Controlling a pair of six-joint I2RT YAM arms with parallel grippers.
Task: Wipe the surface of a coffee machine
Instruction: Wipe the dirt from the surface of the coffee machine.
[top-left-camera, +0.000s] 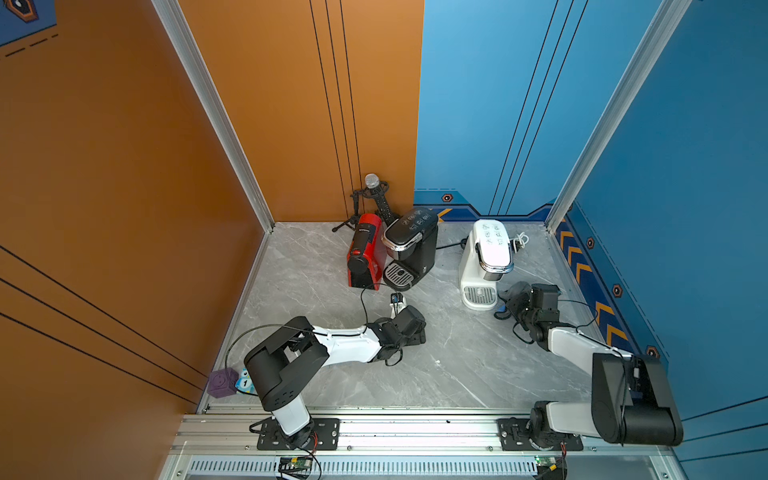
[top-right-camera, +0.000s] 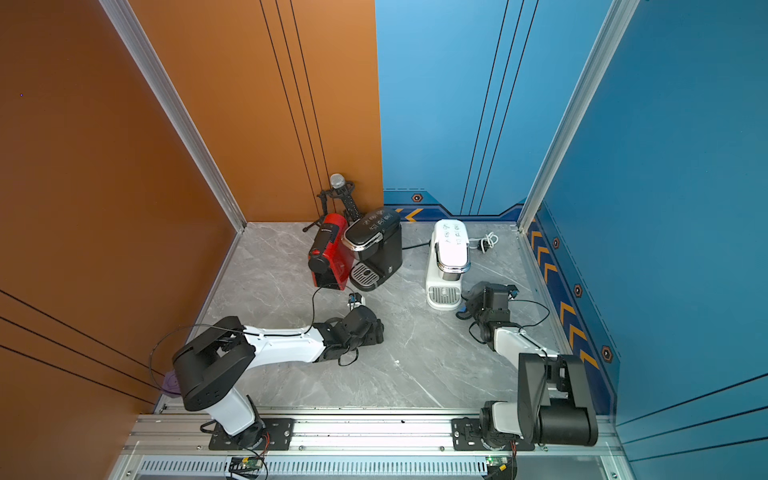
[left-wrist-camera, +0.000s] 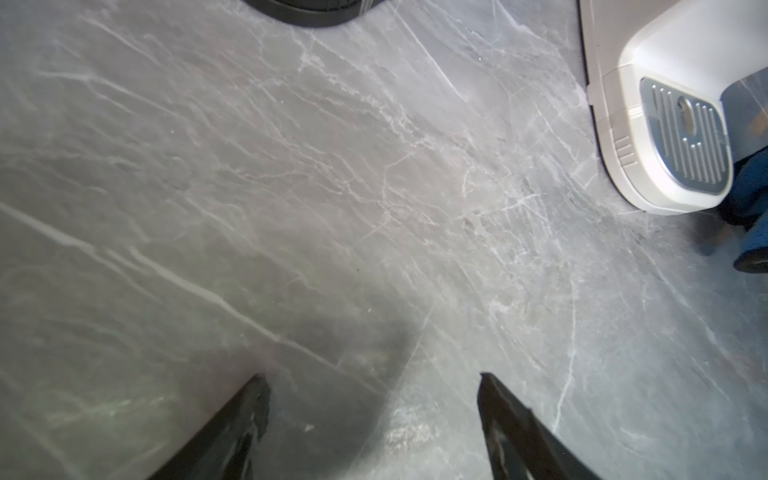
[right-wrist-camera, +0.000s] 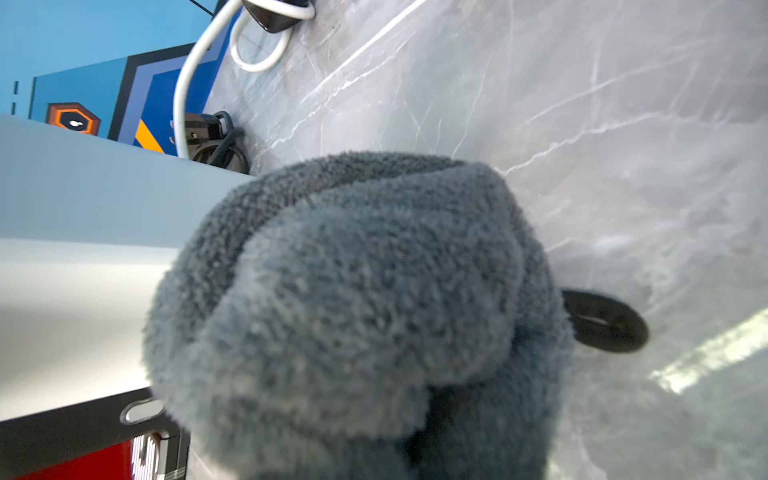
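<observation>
Over bare table (top-left-camera: 457, 374), mid-left: left pincer (left-wrist-camera: 371, 376) released, holding nothing | right of it: white coffee machine (top-left-camera: 486, 266) upright; rigid glossy plastic, probably light enough to slide if pushed | far right: right pincer (top-left-camera: 512, 302) clenched on soft, bunched grey cloth (right-wrist-camera: 353, 291) at the machine's side; press gently.

Cloth (right-wrist-camera: 353, 311): grey, fluffy terry pile, matt.
White coffee machine (top-left-camera: 490, 249): smooth glossy plastic.
Drip grate (left-wrist-camera: 685, 137): ribbed, brushed metal.
Tabletop (left-wrist-camera: 291, 187): grey veined stone look, smooth, faint sheen.
</observation>
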